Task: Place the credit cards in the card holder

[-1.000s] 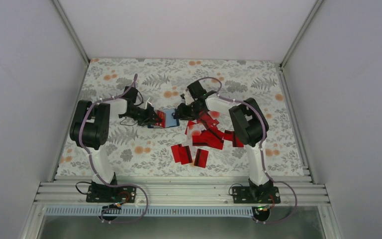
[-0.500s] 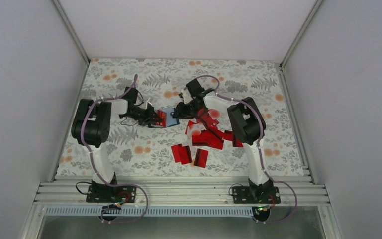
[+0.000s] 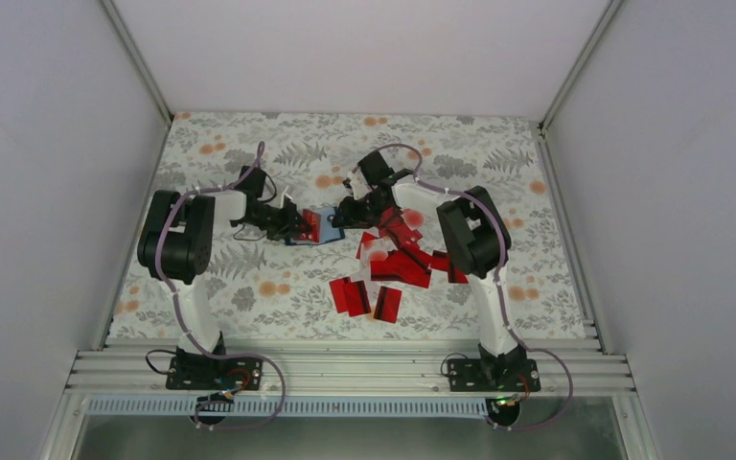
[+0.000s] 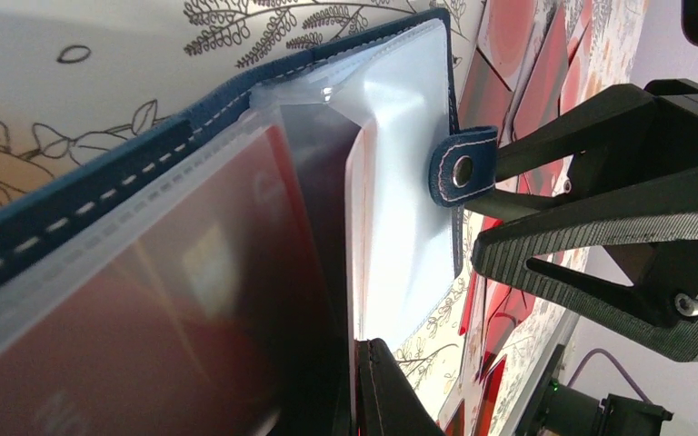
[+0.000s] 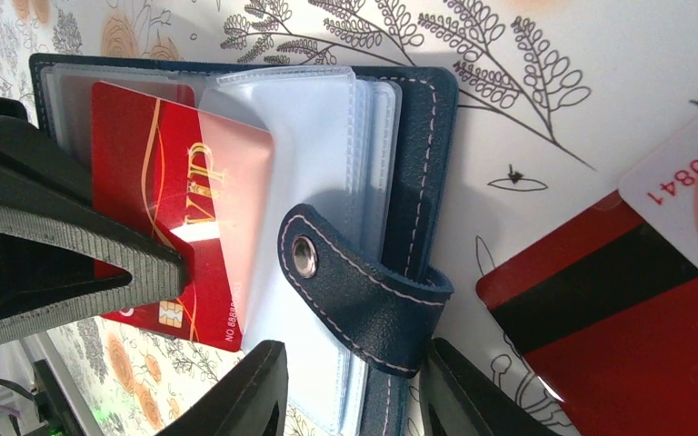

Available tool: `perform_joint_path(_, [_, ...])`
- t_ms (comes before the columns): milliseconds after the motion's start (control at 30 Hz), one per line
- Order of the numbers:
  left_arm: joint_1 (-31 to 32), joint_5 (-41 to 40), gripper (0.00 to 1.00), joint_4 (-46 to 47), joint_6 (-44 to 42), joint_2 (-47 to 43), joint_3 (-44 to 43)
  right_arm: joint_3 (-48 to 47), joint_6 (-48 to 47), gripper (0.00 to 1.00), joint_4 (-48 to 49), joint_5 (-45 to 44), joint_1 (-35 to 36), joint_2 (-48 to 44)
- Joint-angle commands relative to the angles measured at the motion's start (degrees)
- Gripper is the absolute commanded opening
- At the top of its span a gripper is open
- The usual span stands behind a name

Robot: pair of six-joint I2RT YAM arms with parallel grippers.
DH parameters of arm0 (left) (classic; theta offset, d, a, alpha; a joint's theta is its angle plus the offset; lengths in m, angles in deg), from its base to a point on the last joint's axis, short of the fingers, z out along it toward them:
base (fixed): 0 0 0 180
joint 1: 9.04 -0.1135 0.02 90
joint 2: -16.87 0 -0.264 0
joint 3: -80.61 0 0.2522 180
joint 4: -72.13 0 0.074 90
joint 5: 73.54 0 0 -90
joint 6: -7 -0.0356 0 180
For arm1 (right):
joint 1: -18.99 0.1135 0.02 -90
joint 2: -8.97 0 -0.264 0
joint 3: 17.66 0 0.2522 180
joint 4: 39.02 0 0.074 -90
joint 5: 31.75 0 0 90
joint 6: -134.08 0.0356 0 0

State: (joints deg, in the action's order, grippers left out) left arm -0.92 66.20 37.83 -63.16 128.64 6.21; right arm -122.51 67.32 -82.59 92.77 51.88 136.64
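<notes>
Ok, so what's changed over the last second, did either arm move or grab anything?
The right arm edged left, bringing the right pincer up to the snap strap of the card holder, jaws apart either side of it; nothing newly gripped. The left pincer stays shut on the red VIP card, and the loose credit cards lie as before.

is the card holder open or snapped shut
Open. The card holder has its snap strap hanging unfastened, its clear sleeves are fanned out, and a red VIP card sits partly under one.
</notes>
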Motion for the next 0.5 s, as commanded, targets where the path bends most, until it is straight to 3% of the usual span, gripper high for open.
perform_joint_path(0, [-0.21,-2.88,0.02,3.32,0.89,-0.2,-0.88,0.85,-1.59,0.37,-4.41,-1.39,0.72,4.96])
perform_joint_path(467, [-0.22,-2.72,0.03,8.98,4.63,-1.3,1.79,1.0,-1.8,0.33,-4.76,-0.53,0.72,6.55])
